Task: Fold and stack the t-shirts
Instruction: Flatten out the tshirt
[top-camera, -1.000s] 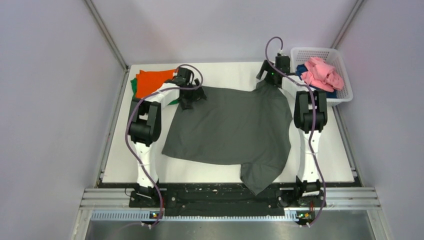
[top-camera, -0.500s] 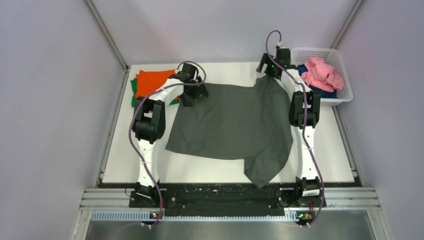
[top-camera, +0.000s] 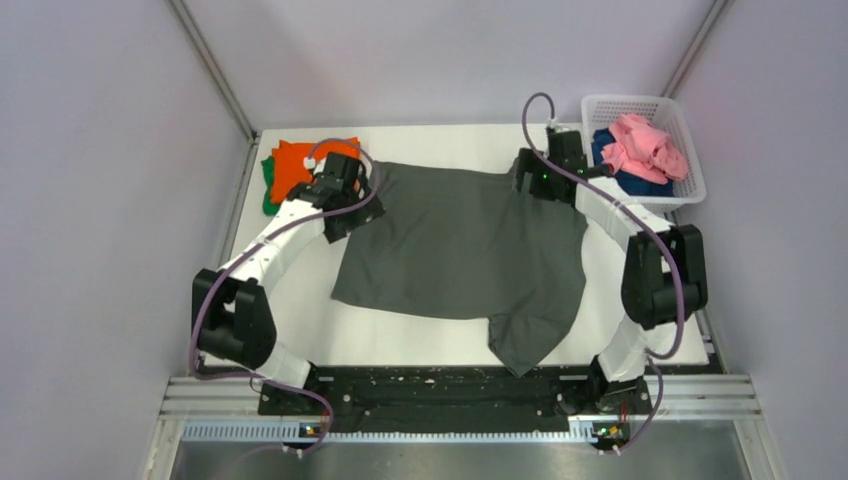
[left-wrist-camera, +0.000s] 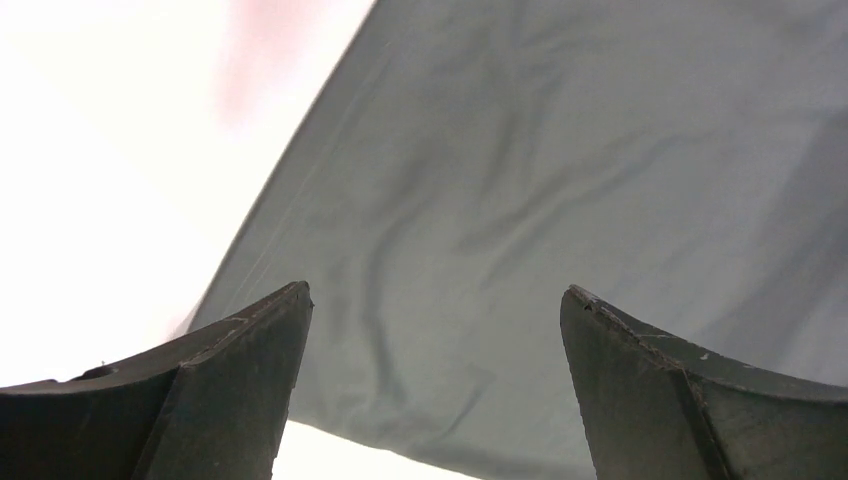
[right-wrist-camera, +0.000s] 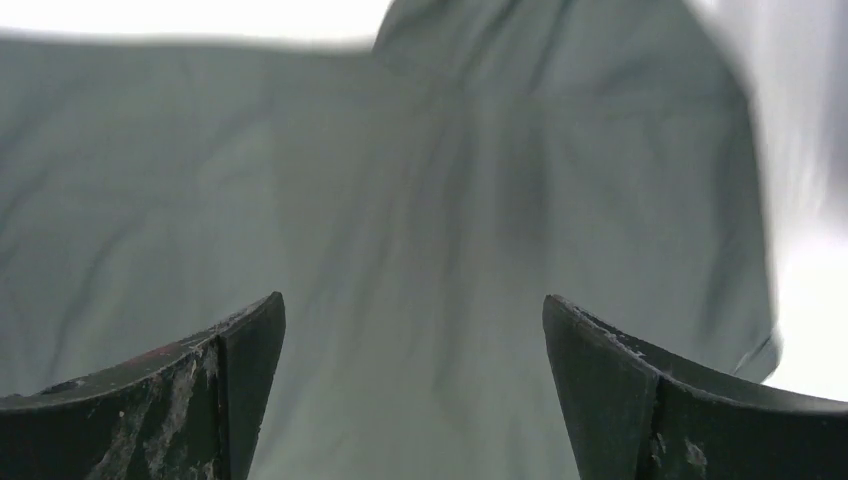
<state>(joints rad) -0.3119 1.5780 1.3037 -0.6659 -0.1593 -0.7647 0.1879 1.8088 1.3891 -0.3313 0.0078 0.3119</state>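
Observation:
The dark grey t-shirt (top-camera: 465, 250) lies spread flat across the middle of the white table, one sleeve hanging toward the near edge. My left gripper (top-camera: 345, 205) is open above the shirt's far left corner; the left wrist view shows its jaws wide apart (left-wrist-camera: 435, 300) over grey cloth (left-wrist-camera: 560, 180) and its edge. My right gripper (top-camera: 535, 185) is open above the far right corner; its jaws stand wide apart (right-wrist-camera: 413, 305) over grey cloth (right-wrist-camera: 400, 200). Neither holds anything. An orange shirt (top-camera: 295, 163) lies folded on a green one (top-camera: 268, 190) at the far left.
A white mesh basket (top-camera: 690, 150) at the far right holds a pink shirt (top-camera: 645, 145) and a dark blue one (top-camera: 605, 145). Grey walls close in the table (top-camera: 280, 320) on three sides. A black rail runs along the near edge.
Both grippers have risen from the far corners and pulled back a little. The left arm's elbow has swung down to the left, the right arm's out to the right. The shirt lies flat.

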